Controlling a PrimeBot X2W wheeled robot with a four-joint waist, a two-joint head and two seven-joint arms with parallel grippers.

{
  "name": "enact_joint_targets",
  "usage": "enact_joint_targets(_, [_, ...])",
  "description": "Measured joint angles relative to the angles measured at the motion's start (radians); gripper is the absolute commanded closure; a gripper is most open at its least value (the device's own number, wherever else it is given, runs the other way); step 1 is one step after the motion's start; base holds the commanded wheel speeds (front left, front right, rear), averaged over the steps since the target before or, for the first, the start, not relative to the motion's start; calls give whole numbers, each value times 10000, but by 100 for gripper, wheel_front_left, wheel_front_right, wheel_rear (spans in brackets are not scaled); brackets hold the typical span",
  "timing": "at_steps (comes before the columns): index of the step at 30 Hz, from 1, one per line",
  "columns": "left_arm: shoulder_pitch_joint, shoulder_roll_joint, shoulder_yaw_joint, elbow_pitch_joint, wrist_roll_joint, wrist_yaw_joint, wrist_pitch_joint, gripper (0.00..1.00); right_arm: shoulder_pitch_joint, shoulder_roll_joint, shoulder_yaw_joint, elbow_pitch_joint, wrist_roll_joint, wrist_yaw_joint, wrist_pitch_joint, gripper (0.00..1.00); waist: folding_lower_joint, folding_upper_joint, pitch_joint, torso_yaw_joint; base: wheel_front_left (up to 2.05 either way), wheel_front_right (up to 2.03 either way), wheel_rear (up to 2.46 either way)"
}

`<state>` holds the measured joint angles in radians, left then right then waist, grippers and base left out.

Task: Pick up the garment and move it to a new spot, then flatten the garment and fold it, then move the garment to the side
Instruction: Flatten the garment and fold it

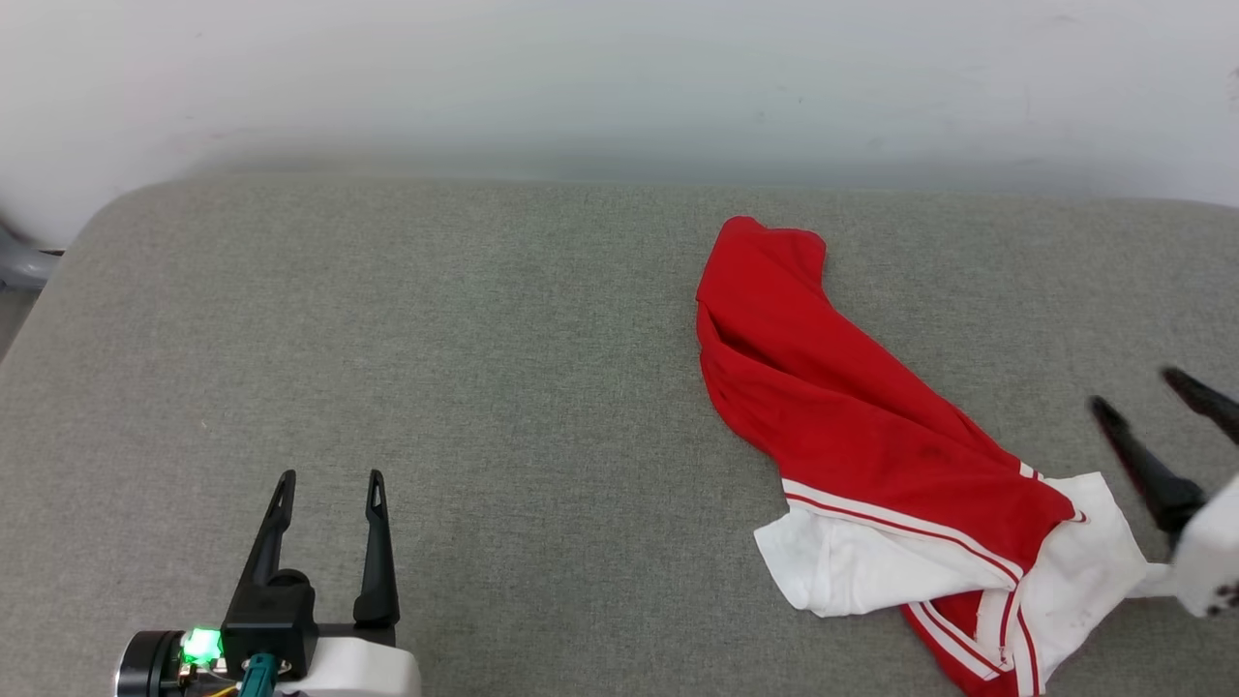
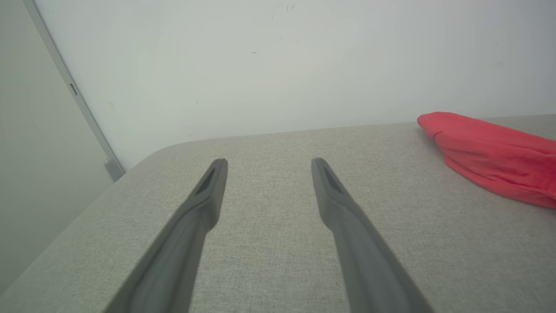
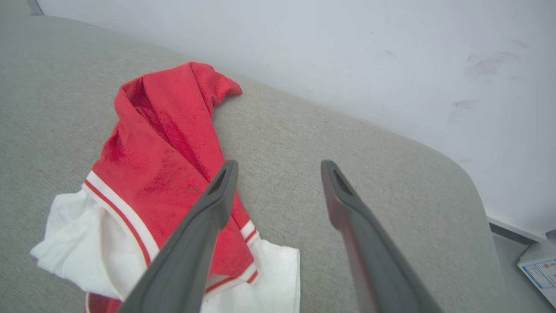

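Crumpled red sports jersey garment [image 1: 871, 445] of thin soft fabric, with white short sleeves and red-and-white striped trim, lies in a loose heap on the right half of the grey woven fabric surface [image 1: 484, 339]. The red body runs toward the white wall [image 1: 581, 77] and the white sleeves are bunched at the near end. No letters or number visible in this lie. Right gripper [image 1: 1137, 390], two long dark fingers, sits at the right edge of the head view just beside the white sleeve, fingers spread apart, nothing between them. In the right wrist view, the right gripper [image 3: 280, 164] has bare grey fabric in its gap. Its left finger overlaps the garment [image 3: 165, 143] in the picture; contact can't be told. Left gripper [image 1: 330, 479] is at the lower left, well apart from the jersey, fingers apart and empty, with a green light [image 1: 201, 644] lit on its wrist. In the left wrist view, the left gripper [image 2: 269, 161] is over bare surface, with the garment's [image 2: 491, 156] red end at the right edge. White label with blue print [image 3: 538, 269] lies off the surface at the lower right of the right wrist view.
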<state>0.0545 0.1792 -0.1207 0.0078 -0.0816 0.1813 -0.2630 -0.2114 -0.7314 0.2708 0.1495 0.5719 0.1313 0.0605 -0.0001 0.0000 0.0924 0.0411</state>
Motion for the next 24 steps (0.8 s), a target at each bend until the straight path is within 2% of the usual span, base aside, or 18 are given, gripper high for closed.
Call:
enact_joint_targets(4, [2,-15,-10,-15,75,-48,0,0,91,290,268,-2109,-117,2,1273,0,0,0,74,40,0,0,0])
enact_joint_targets(9, [-154,-77,-44,-25,115,-105,0,0,106,10,1634,-3714,90,4,3392,0,0,0,265,198,0,0,0])
enact_joint_targets(16, [-342,-211,-44,-13,163,-146,0,0,-843,-805,3599,-4245,635,2,5271,0,1,0,603,493,0,0,0])
enact_joint_targets(24, [-718,-410,-88,-38,180,-251,0,0,-2211,-1112,5645,-3398,790,2,5703,0,1,0,1205,877,0,0,0])
